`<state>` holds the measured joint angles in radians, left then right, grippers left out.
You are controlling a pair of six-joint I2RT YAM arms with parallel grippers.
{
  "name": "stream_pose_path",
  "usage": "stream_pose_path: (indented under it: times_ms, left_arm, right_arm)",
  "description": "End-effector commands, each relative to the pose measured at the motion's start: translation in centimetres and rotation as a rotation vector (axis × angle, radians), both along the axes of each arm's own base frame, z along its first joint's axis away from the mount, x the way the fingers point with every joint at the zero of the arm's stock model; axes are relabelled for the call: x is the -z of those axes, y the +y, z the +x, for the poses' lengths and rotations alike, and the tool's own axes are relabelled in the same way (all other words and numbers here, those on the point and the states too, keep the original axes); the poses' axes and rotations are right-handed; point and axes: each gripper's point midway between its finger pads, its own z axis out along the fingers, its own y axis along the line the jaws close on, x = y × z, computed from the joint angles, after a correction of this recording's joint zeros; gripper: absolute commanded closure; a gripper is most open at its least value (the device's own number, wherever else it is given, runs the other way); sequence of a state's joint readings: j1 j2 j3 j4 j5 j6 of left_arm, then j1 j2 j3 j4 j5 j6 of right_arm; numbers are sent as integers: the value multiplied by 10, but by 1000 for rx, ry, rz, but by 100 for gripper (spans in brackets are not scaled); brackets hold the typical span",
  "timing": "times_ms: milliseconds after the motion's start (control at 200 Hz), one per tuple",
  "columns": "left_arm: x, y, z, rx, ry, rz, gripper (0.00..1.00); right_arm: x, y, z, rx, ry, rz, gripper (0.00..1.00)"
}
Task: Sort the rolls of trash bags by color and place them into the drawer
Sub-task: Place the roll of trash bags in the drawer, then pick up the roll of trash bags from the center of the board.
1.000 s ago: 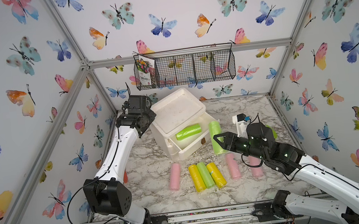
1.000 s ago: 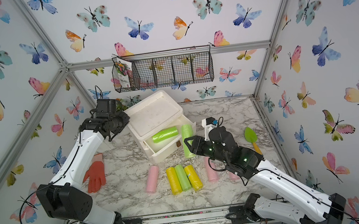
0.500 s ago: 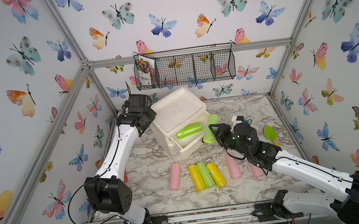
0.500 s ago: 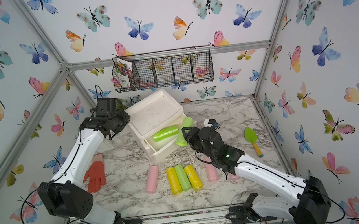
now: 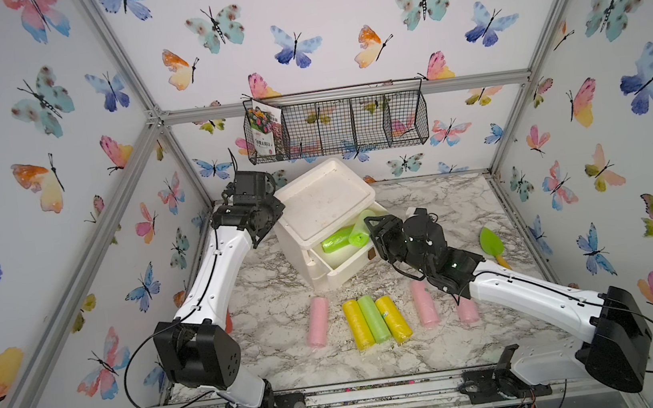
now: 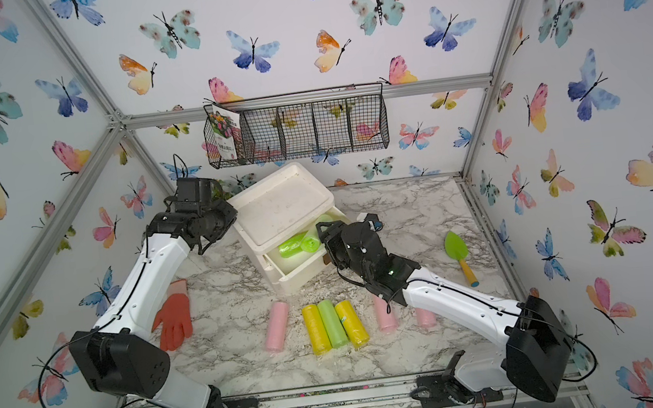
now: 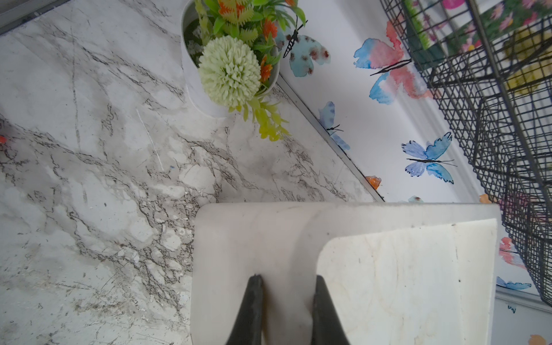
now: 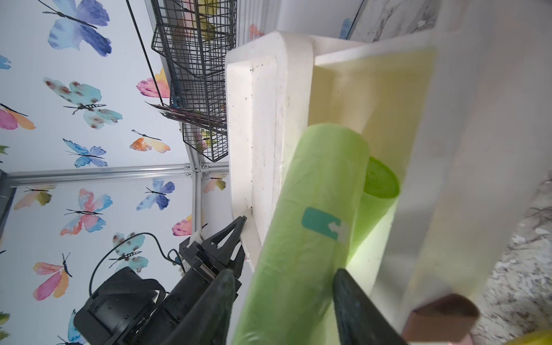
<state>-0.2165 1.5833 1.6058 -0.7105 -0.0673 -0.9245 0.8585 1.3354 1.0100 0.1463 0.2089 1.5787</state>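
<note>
1. The right gripper has its jaws spread on both sides of a light green roll. One finger lies against the roll, and the other finger grips it from the other side, so the roll is held.
2. This roll reaches forward from the fingertips over the open drawer, just beside a second green roll that lies inside it.
3. Only the right wrist view shows a teal sticker on the roll between the jaws. No writing can be read on it.
4. The left gripper pinches the raised rim of the white box that carries the drawer, with one finger outside the rim and one inside.
5. Ahead of the left gripper, the left wrist view shows a white flower pot. In the top views the gripper hides nearly all of it.
6. Behind the right gripper, toward its arm base, six rolls lie on the marble table. There is a pink roll, then a yellow roll, a third green roll and a second yellow roll close together. After them come a second pink roll and a third pink roll, which is partly under the arm.
7. An orange glove beside the left arm is seen whole in a top view only.
8. A green trowel lies well apart, on the outer side of the right gripper.
9. A seed packet with a flower picture stands in the wire basket, above both grippers. Its print is too small to read.
</note>
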Motion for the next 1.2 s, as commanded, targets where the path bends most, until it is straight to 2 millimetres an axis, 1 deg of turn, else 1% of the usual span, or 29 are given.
stream_pose_path:
  times_ms: [0,200,300,365,426,506,541,621,696,771,811,856,921,1011,1106,1196]
  left_arm:
    - [4,-39,16,44,9,-233,100]
    - [4,-40,16,43,8,-235,100]
    - [5,-40,16,44,11,-234,100]
    - [5,-39,16,41,12,-234,100]
    - [4,-39,16,42,9,-233,100]
    - [4,-38,16,39,12,-228,100]
    - [3,-39,16,41,9,-227,100]
    - [4,-38,16,37,12,-225,100]
    - [4,-37,16,33,11,-222,100]
    - [5,-37,16,32,12,-222,100]
    - [5,-37,15,32,14,-221,100]
    - [4,-36,14,30,14,-219,100]
    - [4,-34,13,26,11,-215,100]
    - [4,-33,12,20,11,-212,100]
    - [3,-33,11,18,10,-210,100]
    - [4,-32,11,18,13,-210,100]
  right_arm:
    - [-19,7,0,0,-28,56,41]
    - [-19,12,-6,-27,-33,49,41]
    - [-21,6,-12,-41,-60,10,41]
    - [-27,0,-18,-62,-115,-45,41]
    - [-24,-5,-25,-107,-155,-159,41]
    - [-9,-10,-39,-211,-190,-342,40]
    - [1,-11,-46,-266,-192,-416,40]
    - [34,-12,-68,-411,-171,-534,40]
    - [70,-15,-91,-525,-116,-618,41]
    - [100,-21,-112,-578,-80,-708,41]
    - [111,-24,-122,-584,-64,-744,41]
    - [117,-25,-131,-592,-69,-764,41]
    - [130,-26,-139,-604,-58,-788,41]
    - [151,-26,-146,-642,-25,-834,41]
    - [172,-21,-150,-683,-12,-896,41]
    - [185,-16,-152,-704,-12,-957,40]
